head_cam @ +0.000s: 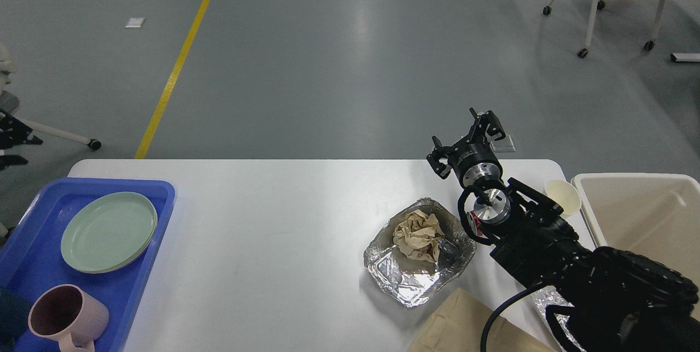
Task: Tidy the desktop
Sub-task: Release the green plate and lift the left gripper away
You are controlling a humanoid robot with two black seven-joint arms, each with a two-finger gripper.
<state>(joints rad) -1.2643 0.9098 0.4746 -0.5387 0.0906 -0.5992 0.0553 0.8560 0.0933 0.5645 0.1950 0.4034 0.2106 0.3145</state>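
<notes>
While the right gripper [465,141] hangs above the far edge of the desktop [273,221] with its two fingers spread apart and holding nothing, a foil tray [418,256] with crumpled paper [418,234] lies just beside the arm. On the desktop's left end sits a blue tray [33,264] with a green plate [108,232] and pink mug [68,319], at its right end a paper cup [563,196] touches a cream bin [640,215], and the left gripper is partly in sight at the far left edge
</notes>
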